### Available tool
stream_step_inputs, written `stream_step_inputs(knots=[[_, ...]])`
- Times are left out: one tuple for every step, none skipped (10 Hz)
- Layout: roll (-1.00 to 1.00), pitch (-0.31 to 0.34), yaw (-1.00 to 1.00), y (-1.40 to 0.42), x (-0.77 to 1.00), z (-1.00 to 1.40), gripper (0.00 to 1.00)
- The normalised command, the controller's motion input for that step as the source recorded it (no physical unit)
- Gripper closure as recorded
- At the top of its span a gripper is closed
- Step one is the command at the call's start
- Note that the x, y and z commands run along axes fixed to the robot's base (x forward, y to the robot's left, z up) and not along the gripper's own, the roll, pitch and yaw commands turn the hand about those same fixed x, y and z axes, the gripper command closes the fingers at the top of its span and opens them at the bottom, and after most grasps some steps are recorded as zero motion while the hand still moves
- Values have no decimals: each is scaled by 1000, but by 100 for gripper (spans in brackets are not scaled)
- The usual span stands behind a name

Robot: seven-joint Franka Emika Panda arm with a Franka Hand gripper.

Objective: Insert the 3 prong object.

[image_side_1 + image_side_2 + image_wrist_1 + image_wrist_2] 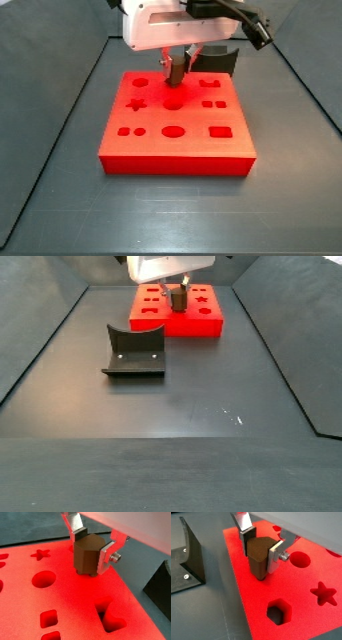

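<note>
My gripper [90, 554] is shut on the 3 prong object [85, 559], a brown block-like piece with short prongs under it, held upright. It also shows in the other wrist view [256, 559]. The prong tips are right at the top of the red block [73, 597], between the round hole [43, 579] and the block's edge; I cannot tell whether they touch. In one side view the gripper [175, 66] [182, 284] hangs over the rear part of the red block [174, 140] [181, 318], in the other over the front part.
The red block has several shaped holes: a star [324, 594], a round hole [299, 560] and a hexagon [276, 611]. The dark fixture [134, 351] stands on the grey floor in front of the block and shows beside it [184, 557].
</note>
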Motion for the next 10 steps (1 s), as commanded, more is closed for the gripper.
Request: stream_step_inputs(knots=[[79, 121, -54, 0, -106, -646, 100], [171, 106, -11, -100, -166, -474, 100], [336, 76, 0, -334, -286, -449, 100], [204, 84, -3, -234, -194, -540, 100], [99, 77, -3, -111, -126, -417, 100], [0, 4, 0, -26, -3, -11, 100], [0, 9, 0, -6, 0, -31, 100], [0, 4, 0, 0, 0, 0, 100], [4, 0, 0, 0, 0, 0, 100], [0, 0, 0, 0, 0, 0, 100]])
